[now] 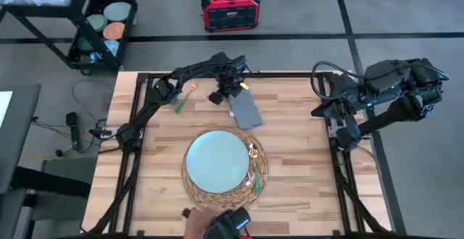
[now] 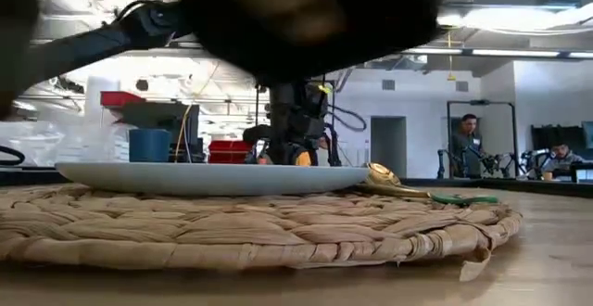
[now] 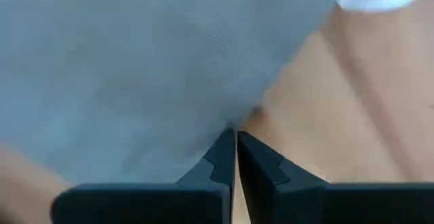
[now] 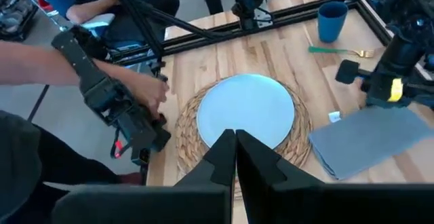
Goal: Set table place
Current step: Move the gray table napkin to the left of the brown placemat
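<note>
- Plate sits centred on the straw mat, near tabletop front edge; spoon lies on mat's right rim.
- Left pincer pressed down at napkin's far end, fingers nearly together, holding no cloth.
- Right pincer closed, empty, parked off the right edge.
- Cup and fork wait at far left.
- A person's hand is at the front edge.
</note>
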`<state>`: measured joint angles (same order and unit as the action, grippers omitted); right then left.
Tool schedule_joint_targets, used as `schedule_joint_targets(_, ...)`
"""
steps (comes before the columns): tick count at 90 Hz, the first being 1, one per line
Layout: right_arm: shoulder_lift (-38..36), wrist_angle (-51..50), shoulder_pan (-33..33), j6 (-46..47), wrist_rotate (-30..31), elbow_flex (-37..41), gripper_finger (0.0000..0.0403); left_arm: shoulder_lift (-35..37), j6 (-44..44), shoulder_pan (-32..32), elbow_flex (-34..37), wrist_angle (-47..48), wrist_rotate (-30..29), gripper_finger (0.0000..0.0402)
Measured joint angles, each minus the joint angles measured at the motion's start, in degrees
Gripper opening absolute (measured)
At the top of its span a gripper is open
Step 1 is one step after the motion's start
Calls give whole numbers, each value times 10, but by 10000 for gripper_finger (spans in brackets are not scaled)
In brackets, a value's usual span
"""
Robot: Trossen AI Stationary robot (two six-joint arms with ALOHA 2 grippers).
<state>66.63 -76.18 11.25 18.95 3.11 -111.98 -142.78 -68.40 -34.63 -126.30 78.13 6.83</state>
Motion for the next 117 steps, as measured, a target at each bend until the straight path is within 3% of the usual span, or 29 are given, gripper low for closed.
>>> schedule_joint_targets(22, 0, 2, 0, 0, 0, 0, 0, 17, 35, -5, 62, -1, -26, 0)
schedule_joint_targets(35, 0, 2, 0, 0, -2, 0, 0, 44, 63, 7, 56, 10, -97, 0)
schedule_joint_targets(48, 0, 2, 0, -8, -2, 0, 0, 78, 25, 0, 18, -18, -97, 0)
schedule_joint_targets(65, 0, 2, 0, -15, -2, 0, 0, 50, 78, -5, 12, -51, -72, 0)
schedule_joint_targets(84, 0, 22, -1, -15, -2, 0, 0, 43, 290, 21, -31, -148, -65, 0)
schedule_joint_targets(94, 0, 27, 6, -10, -2, 0, 0, 48, 509, 21, -88, -200, -48, 0)
schedule_joint_targets(102, 0, 27, 22, 6, -2, 0, 2, 66, 657, 8, -78, -241, -37, 0)
schedule_joint_targets(117, 0, 30, 71, 43, -3, 0, 23, 68, 730, -23, -84, -218, 7, 7)
